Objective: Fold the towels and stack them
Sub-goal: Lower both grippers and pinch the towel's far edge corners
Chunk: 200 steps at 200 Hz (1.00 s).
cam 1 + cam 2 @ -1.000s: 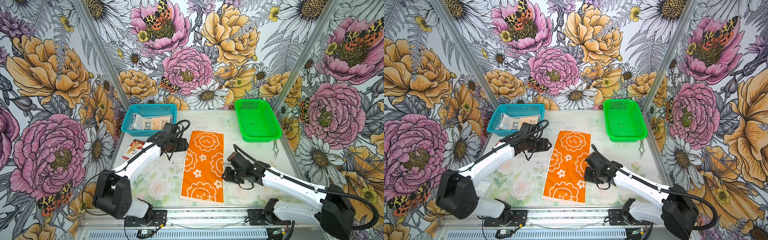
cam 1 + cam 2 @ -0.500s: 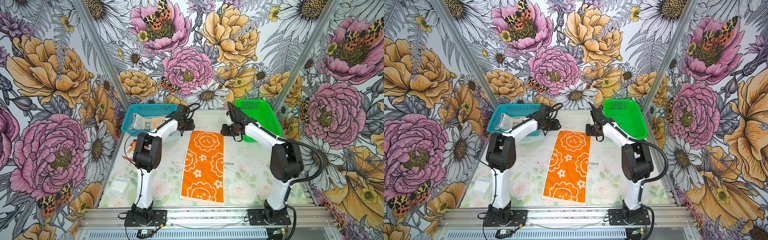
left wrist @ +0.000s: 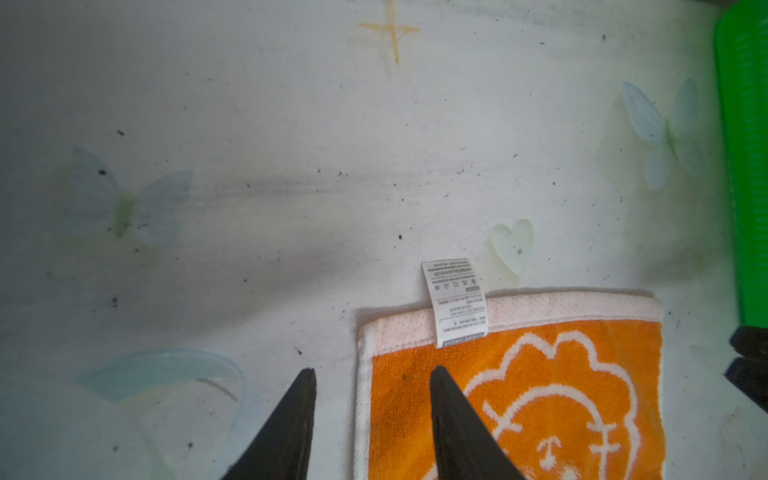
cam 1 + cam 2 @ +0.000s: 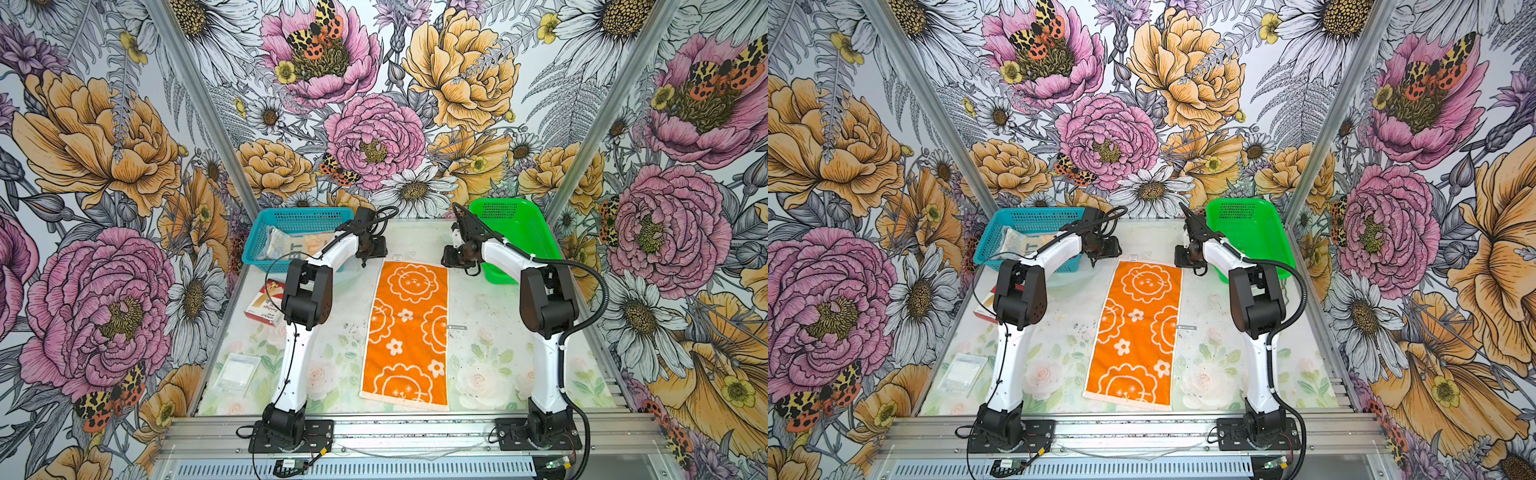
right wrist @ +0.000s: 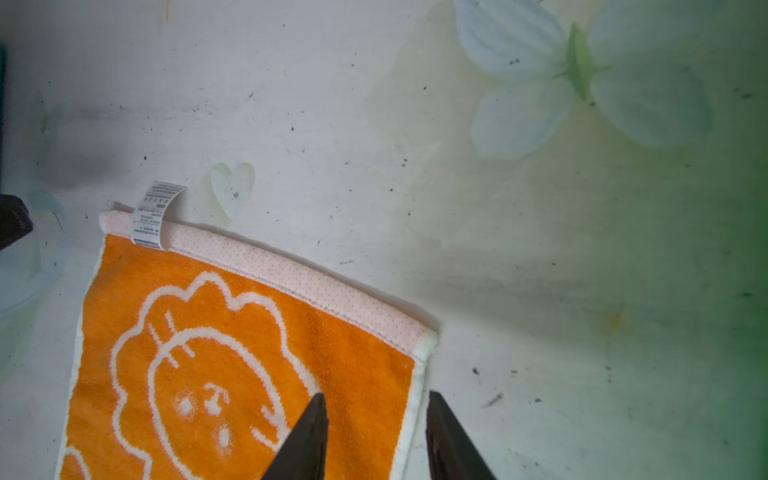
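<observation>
An orange towel (image 4: 407,332) (image 4: 1136,332) with white lion faces lies flat and lengthwise on the mid-table. My left gripper (image 4: 365,261) (image 3: 372,369) is at its far-left corner, open, one finger over the towel (image 3: 540,374) and one over the bare table. At the far-right corner my right gripper (image 4: 451,262) (image 5: 376,394) straddles the towel's (image 5: 228,332) white side edge the same way, open. Neither holds anything. A cream towel (image 4: 309,245) (image 4: 1034,245) with blue lettering lies in the blue basket (image 4: 266,232).
A green basket (image 4: 519,224) stands at the back right, close behind the right gripper. A red-and-white box (image 4: 266,307) and a flat white packet (image 4: 235,370) lie along the left side. A white care label (image 3: 455,299) sticks out from the towel's far hem.
Both grippers had already reached the towel's far corners a moment ago. The left jaws have narrowed. The towel has not moved.
</observation>
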### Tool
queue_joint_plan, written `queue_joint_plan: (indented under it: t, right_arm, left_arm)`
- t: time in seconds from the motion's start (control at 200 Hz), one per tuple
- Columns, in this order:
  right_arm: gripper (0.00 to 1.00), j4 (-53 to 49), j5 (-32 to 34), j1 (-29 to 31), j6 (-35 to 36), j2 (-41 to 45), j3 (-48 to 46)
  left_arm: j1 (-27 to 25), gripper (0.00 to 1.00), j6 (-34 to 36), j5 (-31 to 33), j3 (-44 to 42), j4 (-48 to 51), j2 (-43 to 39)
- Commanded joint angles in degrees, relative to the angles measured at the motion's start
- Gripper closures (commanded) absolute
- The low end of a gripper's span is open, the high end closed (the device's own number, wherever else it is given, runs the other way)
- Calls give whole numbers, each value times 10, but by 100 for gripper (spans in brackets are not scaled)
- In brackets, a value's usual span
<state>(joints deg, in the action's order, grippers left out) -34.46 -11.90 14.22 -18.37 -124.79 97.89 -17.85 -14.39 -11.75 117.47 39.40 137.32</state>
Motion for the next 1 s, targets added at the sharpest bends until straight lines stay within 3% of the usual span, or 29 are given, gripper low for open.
queue_joint_plan:
  t: [0.0, 0.996]
  right_arm:
    - [59, 5, -4, 0, -5, -22, 30]
    - [61, 4, -11, -5, -17, -32, -10]
  left_arm:
    - [4, 55, 2, -31, 37, 10, 26]
    - [-20, 64, 8, -54, 81, 56, 79]
